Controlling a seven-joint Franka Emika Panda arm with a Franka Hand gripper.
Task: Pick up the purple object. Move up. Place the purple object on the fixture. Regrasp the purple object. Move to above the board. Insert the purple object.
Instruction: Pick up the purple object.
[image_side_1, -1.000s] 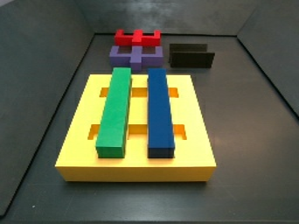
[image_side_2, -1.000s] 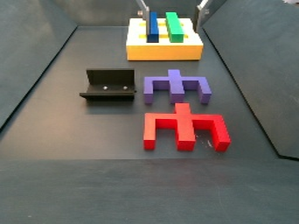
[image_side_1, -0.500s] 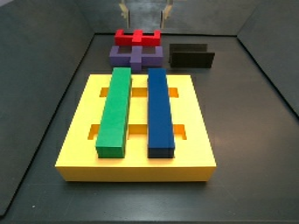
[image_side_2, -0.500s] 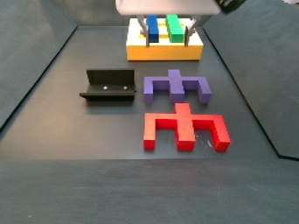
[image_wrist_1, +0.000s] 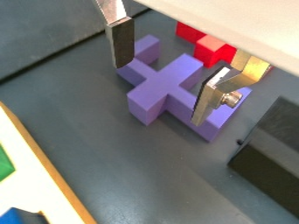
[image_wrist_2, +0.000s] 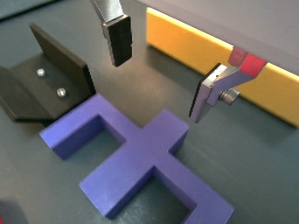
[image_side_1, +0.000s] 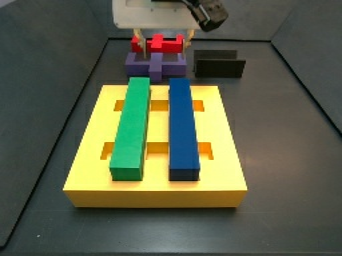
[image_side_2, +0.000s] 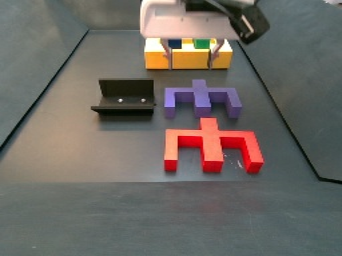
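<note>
End effector (image_wrist_1: 170, 68) open, empty, above purple object (image_wrist_1: 170, 87).

On the desk (image_side_2: 80, 190), the purple object (image_side_2: 202, 97) is lying between the fixture (image_side_2: 123, 98) beside it, the notched piece (image_side_2: 211, 145) nearer and the board (image_side_2: 187, 58) farther back, with the gripper (image_wrist_1: 167, 77) hanging open above it.
</note>
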